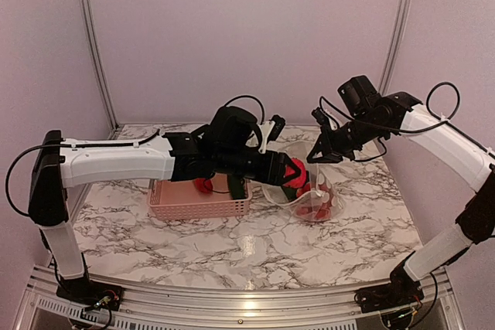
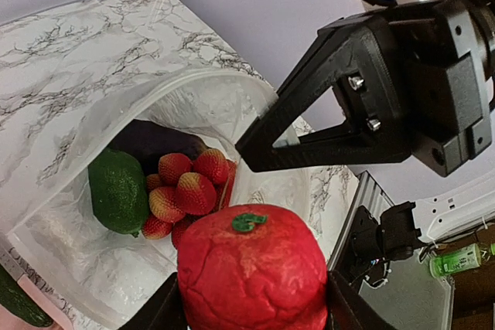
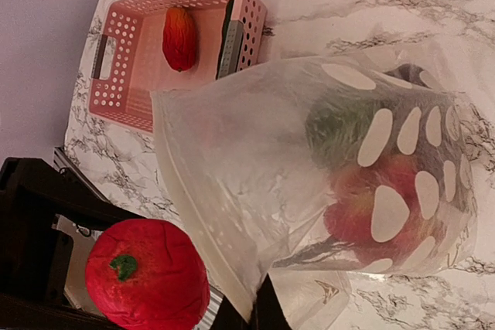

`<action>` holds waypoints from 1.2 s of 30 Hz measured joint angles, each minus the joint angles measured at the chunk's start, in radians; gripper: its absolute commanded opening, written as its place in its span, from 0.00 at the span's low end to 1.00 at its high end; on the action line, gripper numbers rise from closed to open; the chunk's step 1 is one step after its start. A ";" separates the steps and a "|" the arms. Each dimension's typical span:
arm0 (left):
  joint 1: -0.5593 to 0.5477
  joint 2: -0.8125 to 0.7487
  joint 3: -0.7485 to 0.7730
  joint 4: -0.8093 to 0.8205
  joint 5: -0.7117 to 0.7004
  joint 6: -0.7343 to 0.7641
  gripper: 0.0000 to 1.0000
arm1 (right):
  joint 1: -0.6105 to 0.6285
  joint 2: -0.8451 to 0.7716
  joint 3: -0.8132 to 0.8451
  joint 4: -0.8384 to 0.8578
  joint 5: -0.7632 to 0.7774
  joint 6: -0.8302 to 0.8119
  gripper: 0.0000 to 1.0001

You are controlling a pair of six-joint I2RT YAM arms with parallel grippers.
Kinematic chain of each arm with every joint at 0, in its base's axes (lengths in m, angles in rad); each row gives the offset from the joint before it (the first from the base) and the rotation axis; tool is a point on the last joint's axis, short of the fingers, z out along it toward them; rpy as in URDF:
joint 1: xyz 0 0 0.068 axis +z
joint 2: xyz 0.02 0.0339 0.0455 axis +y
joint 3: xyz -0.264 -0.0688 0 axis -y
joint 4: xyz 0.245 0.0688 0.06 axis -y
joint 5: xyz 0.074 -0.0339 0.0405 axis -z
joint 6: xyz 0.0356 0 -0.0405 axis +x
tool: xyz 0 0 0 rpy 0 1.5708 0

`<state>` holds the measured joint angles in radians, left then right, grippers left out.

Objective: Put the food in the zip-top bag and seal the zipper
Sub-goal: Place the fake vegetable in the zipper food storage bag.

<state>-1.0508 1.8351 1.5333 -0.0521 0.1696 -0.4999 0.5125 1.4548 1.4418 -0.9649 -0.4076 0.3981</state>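
Observation:
My left gripper (image 1: pixel 288 171) is shut on a red toy tomato (image 2: pixel 252 270) with a green stem and holds it just outside the open mouth of the dotted clear zip-top bag (image 3: pixel 309 191). It also shows in the right wrist view (image 3: pixel 147 284). My right gripper (image 3: pixel 271 316) is shut on the bag's mouth edge by the zipper strip (image 3: pixel 203 231) and lifts it open. Inside the bag lie a green piece (image 2: pixel 117 188), several red strawberries (image 2: pixel 189 187) and a dark blackish piece (image 2: pixel 151 143).
A pink lattice basket (image 3: pixel 124 75) stands left of the bag on the marble table; it holds an orange-red piece (image 3: pixel 179 38) and a dark green piece (image 3: pixel 229 36). The right arm's wrist (image 2: pixel 402 90) hangs close over the bag mouth.

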 measured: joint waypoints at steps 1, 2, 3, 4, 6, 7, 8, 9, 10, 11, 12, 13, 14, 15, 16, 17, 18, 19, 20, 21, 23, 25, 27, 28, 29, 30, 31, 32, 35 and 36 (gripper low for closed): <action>-0.005 0.013 0.001 0.002 -0.002 0.000 0.38 | 0.000 0.000 0.000 0.002 -0.007 0.004 0.00; -0.009 0.025 0.001 0.002 -0.003 -0.001 0.38 | 0.000 0.000 0.000 0.004 -0.014 0.008 0.00; -0.013 0.035 0.001 0.002 -0.004 -0.003 0.37 | 0.000 0.000 0.000 0.005 -0.019 0.014 0.00; -0.014 0.045 0.001 0.002 -0.006 -0.007 0.37 | 0.000 0.000 0.000 0.006 -0.025 0.017 0.00; -0.015 0.056 0.001 0.001 -0.015 -0.013 0.36 | 0.000 0.000 0.000 0.007 -0.033 0.022 0.00; -0.015 0.058 0.001 0.001 -0.022 -0.016 0.36 | 0.000 0.000 0.000 0.007 -0.037 0.024 0.00; -0.015 0.059 0.001 0.001 -0.029 -0.018 0.36 | 0.000 0.000 0.000 0.007 -0.040 0.026 0.00; -0.015 0.061 0.003 0.000 -0.039 -0.023 0.36 | 0.000 0.000 0.000 0.007 -0.043 0.029 0.00; -0.015 0.065 0.007 0.000 -0.048 -0.031 0.36 | 0.000 -0.002 0.000 0.007 -0.047 0.034 0.00; -0.015 0.069 0.010 0.000 -0.057 -0.034 0.36 | 0.000 -0.003 0.000 0.007 -0.049 0.038 0.00; -0.015 0.076 0.017 -0.001 -0.067 -0.039 0.36 | 0.000 -0.008 0.000 0.007 -0.052 0.044 0.00; -0.015 0.087 0.026 -0.002 -0.082 -0.043 0.36 | 0.000 -0.015 0.000 0.007 -0.053 0.048 0.00; -0.015 0.099 0.036 -0.005 -0.093 -0.048 0.36 | 0.000 -0.023 0.000 0.008 -0.055 0.052 0.00; -0.015 0.113 0.046 -0.005 -0.108 -0.053 0.36 | 0.000 -0.029 0.000 0.008 -0.058 0.056 0.00; -0.015 0.126 0.056 -0.007 -0.116 -0.056 0.36 | 0.000 -0.036 0.000 0.008 -0.060 0.061 0.00; -0.015 0.143 0.068 -0.008 -0.124 -0.059 0.35 | 0.000 -0.042 0.000 0.008 -0.064 0.065 0.00; -0.015 0.162 0.082 -0.011 -0.132 -0.061 0.35 | 0.000 -0.047 0.000 0.008 -0.066 0.067 0.00; -0.015 0.190 0.105 -0.016 -0.147 -0.063 0.35 | 0.000 -0.051 0.000 0.008 -0.071 0.072 0.00; -0.015 0.203 0.116 -0.016 -0.154 -0.064 0.36 | 0.000 -0.053 0.000 0.008 -0.075 0.075 0.00; -0.015 0.227 0.141 -0.030 -0.167 -0.066 0.40 | 0.000 -0.054 0.000 0.008 -0.078 0.077 0.00; -0.015 0.272 0.204 -0.054 -0.195 -0.073 0.49 | 0.000 -0.054 0.000 0.008 -0.082 0.082 0.00; -0.015 0.314 0.271 -0.083 -0.222 -0.079 0.65 | 0.000 -0.054 -0.001 0.009 -0.083 0.085 0.00; -0.015 0.337 0.314 -0.111 -0.246 -0.084 0.79 | 0.000 -0.054 -0.004 0.014 -0.083 0.087 0.00; -0.015 0.340 0.322 -0.120 -0.254 -0.084 0.81 | 0.000 -0.054 -0.007 0.018 -0.083 0.088 0.00; -0.015 0.341 0.330 -0.135 -0.264 -0.085 0.82 | 0.000 -0.054 -0.011 0.023 -0.083 0.089 0.00; -0.015 0.341 0.334 -0.147 -0.273 -0.084 0.84 | 0.000 -0.054 -0.014 0.026 -0.083 0.089 0.00; -0.015 0.341 0.337 -0.156 -0.280 -0.083 0.96 | 0.000 -0.054 -0.015 0.029 -0.083 0.089 0.00; -0.015 0.341 0.338 -0.163 -0.288 -0.081 0.99 | 0.000 -0.054 -0.018 0.034 -0.082 0.089 0.00; -0.015 0.338 0.335 -0.173 -0.299 -0.071 0.99 | 0.000 -0.054 -0.024 0.041 -0.080 0.089 0.00; -0.015 0.332 0.328 -0.173 -0.301 -0.068 0.99 | 0.000 -0.054 -0.027 0.043 -0.080 0.089 0.00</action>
<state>-1.0660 2.1666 1.8614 -0.2253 -0.1318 -0.5674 0.5121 1.4006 1.4143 -0.9218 -0.4877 0.4866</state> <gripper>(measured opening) 0.987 0.003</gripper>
